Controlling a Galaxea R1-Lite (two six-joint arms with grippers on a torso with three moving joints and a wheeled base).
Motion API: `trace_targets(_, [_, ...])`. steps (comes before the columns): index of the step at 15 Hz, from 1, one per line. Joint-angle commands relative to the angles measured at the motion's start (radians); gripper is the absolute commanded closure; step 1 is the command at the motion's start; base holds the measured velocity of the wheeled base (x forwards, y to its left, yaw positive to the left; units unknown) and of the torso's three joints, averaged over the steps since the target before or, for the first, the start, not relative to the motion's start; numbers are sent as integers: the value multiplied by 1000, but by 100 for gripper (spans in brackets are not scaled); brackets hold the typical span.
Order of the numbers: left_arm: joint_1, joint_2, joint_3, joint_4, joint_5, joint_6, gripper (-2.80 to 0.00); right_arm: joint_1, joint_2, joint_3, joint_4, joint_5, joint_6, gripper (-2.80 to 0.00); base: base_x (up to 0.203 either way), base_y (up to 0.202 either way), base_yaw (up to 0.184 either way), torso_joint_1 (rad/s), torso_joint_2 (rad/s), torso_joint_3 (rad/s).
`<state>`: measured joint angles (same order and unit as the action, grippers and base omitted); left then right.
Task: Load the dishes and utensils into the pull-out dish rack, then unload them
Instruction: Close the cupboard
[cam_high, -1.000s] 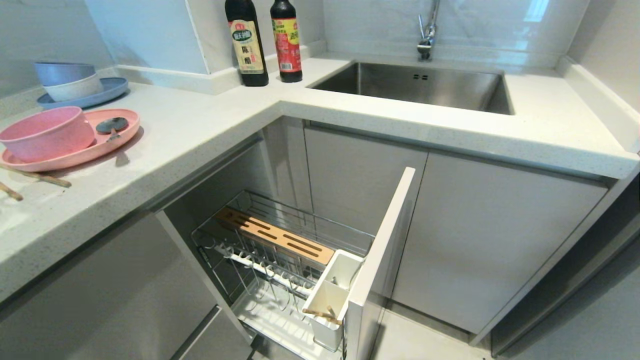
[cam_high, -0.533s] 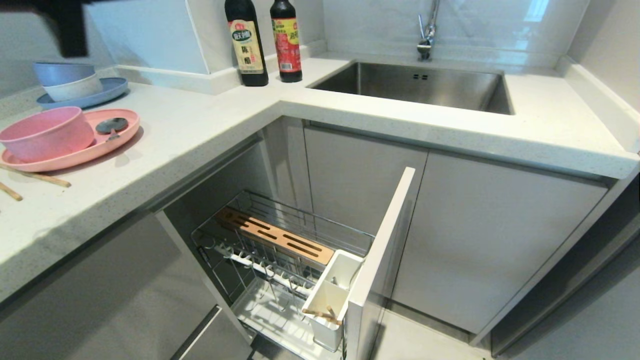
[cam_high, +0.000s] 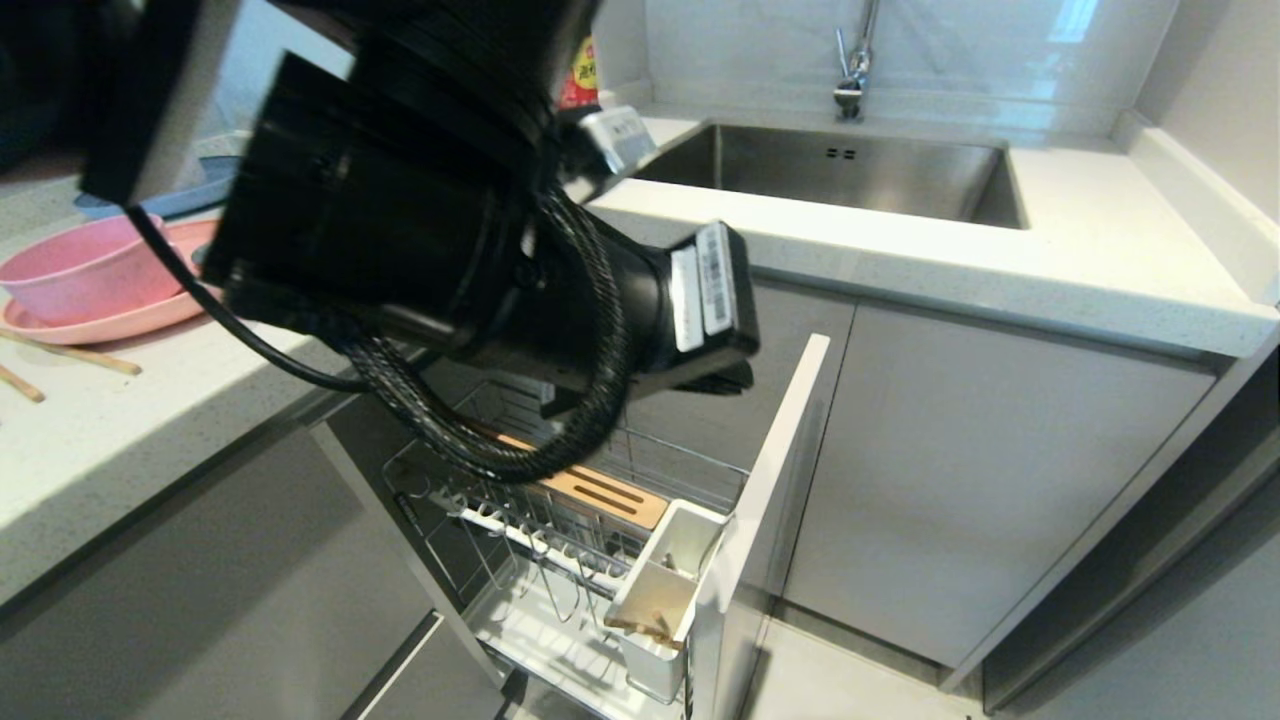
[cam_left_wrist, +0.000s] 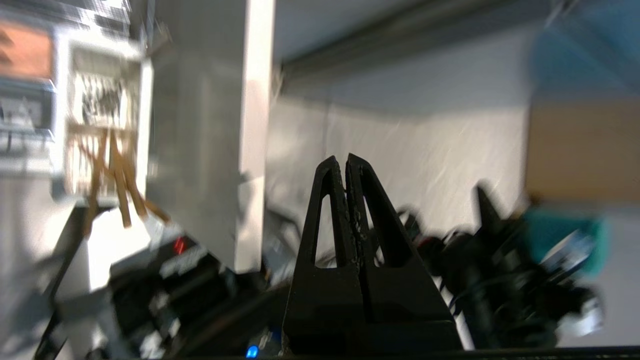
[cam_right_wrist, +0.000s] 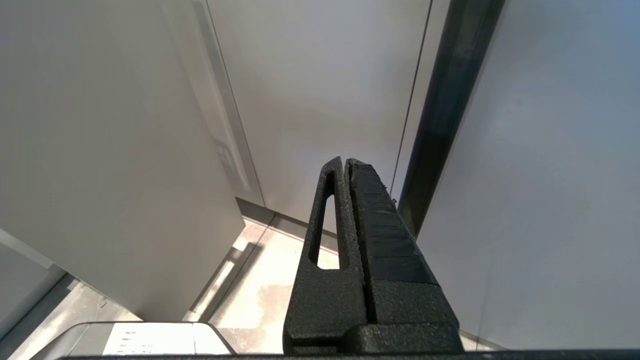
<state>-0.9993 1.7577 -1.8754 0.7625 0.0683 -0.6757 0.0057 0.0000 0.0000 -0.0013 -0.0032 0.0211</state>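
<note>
Above the pull-out dish rack (cam_high: 560, 530), the left gripper (cam_left_wrist: 346, 159) hangs with fingers clenched empty, near its front panel's edge.

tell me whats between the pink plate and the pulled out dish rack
In the head view, the left arm crosses between pink plate and dish rack.

Pink bowl (cam_high: 62, 275) on pink plate (cam_high: 120, 318), rack (cam_high: 560, 560) pulled out, chopsticks (cam_high: 645, 628) seemingly inside

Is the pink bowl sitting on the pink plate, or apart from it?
Touching. In the head view the pink bowl rests directly on the pink plate, whose rim shows under and around the bowl's base with no gap.
</note>
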Motion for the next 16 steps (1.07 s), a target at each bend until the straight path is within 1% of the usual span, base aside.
trace_targets(1, [-52,108,-36,62,1,-3,0,1,0,2,0,0,0,0,0,0,0,0,0,0])
trace_targets(4, [-89,159,-41,78,-2,-6,0,0,0,2,0,0,0,0,0,0,0,0,0,0])
trace_targets(7, [-98,238,-41,100,6,-1,0,0,0,2,0,0,0,0,0,0,0,0,0,0])
trace_targets(8, [-98,254,-41,102,18,-1,0,1,0,2,0,0,0,0,0,0,0,0,0,0])
trace_targets(11, [-97,291,-41,109,101,-1,0,0,0,2,0,0,0,0,0,0,0,0,0,0])
trace_targets(13, [-97,290,-42,109,144,-1,0,0,0,2,0,0,0,0,0,0,0,0,0,0])
trace_targets(16, [-97,289,-42,109,287,-4,0,0,0,2,0,0,0,0,0,0,0,0,0,0])
